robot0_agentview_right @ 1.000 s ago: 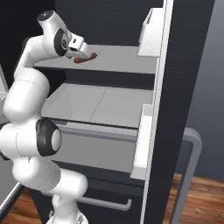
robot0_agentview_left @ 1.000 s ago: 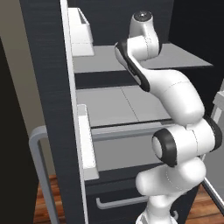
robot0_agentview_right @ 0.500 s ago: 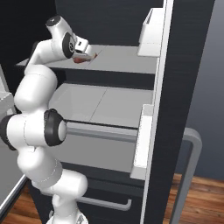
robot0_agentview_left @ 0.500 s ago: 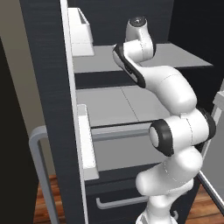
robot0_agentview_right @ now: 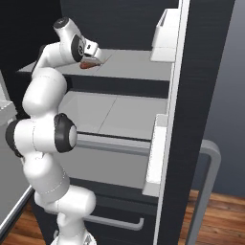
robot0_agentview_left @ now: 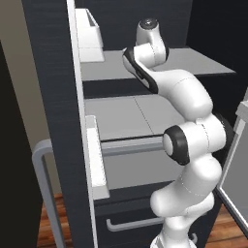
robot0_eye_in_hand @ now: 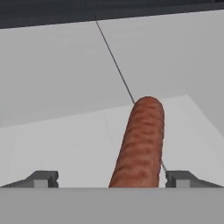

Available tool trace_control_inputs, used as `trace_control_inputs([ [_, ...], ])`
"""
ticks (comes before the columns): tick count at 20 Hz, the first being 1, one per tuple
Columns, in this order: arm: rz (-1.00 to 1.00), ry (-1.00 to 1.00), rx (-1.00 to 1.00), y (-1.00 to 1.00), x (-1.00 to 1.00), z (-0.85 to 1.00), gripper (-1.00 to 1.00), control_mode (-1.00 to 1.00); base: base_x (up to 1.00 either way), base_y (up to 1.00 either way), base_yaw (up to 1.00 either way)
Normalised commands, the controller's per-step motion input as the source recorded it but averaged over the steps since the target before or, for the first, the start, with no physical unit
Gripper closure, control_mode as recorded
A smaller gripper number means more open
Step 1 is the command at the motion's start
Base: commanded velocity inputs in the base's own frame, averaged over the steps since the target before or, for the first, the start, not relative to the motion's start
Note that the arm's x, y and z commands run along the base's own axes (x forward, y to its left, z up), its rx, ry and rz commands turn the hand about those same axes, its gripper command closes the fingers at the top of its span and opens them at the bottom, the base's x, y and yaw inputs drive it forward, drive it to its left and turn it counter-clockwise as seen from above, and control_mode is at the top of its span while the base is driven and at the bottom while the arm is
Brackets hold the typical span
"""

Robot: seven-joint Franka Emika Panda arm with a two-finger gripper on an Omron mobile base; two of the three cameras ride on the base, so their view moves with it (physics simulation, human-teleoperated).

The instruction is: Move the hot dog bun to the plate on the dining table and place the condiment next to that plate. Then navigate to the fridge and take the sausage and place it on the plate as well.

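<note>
Close-up, sausage (robot0_eye_in_hand: pixel 140 144) lies between spread tool (robot0_eye_in_hand: pixel 111 178) tips.

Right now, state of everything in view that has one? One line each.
fridge door: open
sausage: lying on the upper fridge shelf, between the gripper's fingertips, not yet clamped
gripper: open, straddling the sausage
upper shelf: holds the sausage
lower drawer: shut
door bin: cannot tell the contents
</note>
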Motion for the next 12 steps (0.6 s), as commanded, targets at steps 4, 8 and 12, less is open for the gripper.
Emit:
trace_control_inputs([
  [4, 0.0, -0.02, 0.0, -0.01, 0.0, -0.38, 1.0, -1.0, 0.0, 0.0, 0.0],
  [8, 0.0, -0.03, 0.01, -0.03, 0.0, -0.33, 1.0, -1.0, 0.0, 0.0, 0.0],
  [12, 0.0, -0.02, 0.0, -0.03, -0.06, -0.2, 1.0, -1.0, 0.0, 0.0, 0.0],
])
